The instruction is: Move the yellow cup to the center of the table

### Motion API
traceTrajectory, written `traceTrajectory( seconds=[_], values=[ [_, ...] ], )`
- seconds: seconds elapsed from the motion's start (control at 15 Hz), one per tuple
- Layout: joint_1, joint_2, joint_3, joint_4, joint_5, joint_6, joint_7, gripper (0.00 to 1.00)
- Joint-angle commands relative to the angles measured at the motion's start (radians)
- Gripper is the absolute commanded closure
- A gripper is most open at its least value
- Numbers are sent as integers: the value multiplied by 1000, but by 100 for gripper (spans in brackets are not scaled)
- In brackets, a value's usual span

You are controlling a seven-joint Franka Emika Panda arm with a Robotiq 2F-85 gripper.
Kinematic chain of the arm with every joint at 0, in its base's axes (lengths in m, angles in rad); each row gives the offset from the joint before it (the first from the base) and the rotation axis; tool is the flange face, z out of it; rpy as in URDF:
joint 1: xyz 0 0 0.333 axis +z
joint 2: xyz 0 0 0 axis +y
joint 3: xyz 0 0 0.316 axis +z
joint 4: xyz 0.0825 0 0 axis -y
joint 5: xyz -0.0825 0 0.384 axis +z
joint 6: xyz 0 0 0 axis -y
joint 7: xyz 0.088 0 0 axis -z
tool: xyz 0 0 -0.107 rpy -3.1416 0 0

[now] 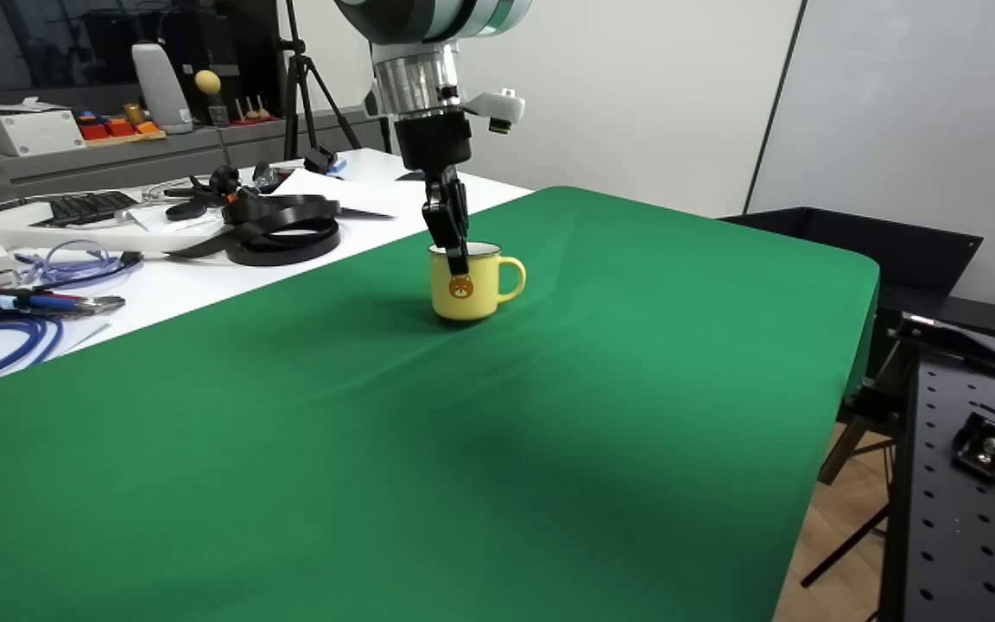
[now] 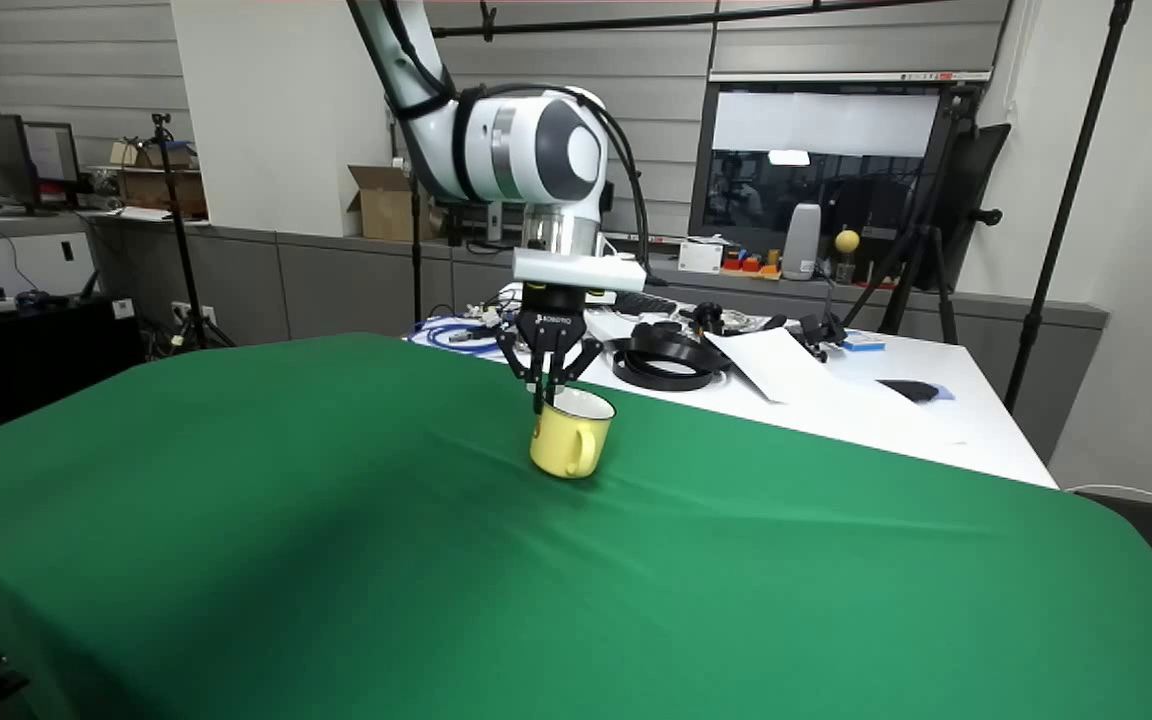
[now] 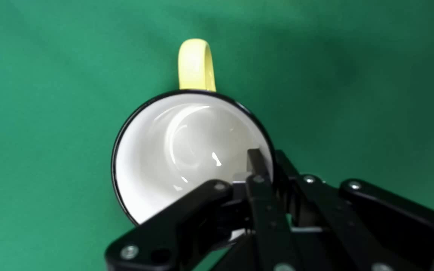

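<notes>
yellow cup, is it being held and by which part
The tool grips the yellow cup by its wall at the rim, one finger inside, one outside.

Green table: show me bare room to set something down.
The green table is bare between the yellow cup and its edge facing the black perforated panel. Crowded: where the pincer grips the yellow cup, and the cluttered white table alongside.

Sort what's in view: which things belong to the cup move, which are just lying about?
For the job:
yellow cup
green-covered table, the cup's destination being its center
jaws, closed on the cup's wall, one inside, one outside

Just lying about:
keyboard and white paper, on the white table
white box
yellow ball
</notes>
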Motion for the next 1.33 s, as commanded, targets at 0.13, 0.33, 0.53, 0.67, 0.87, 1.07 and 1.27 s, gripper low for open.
traceTrajectory(
  seconds=[0.13, 0.33, 0.53, 0.67, 0.87, 1.07, 1.27],
  values=[
    [8, -140, 5, -179, -20, -5, 32, 98],
    [24, -181, 19, -278, -22, 4, 26, 98],
    [52, -209, 32, -350, -50, 12, 27, 98],
    [67, -212, 36, -369, -67, 1, 26, 66],
    [76, -201, 40, -388, -68, -10, 28, 53],
    [73, -193, 39, -391, -49, -19, 38, 33],
    [66, -209, 34, -393, -43, -19, 49, 12]
  ],
)
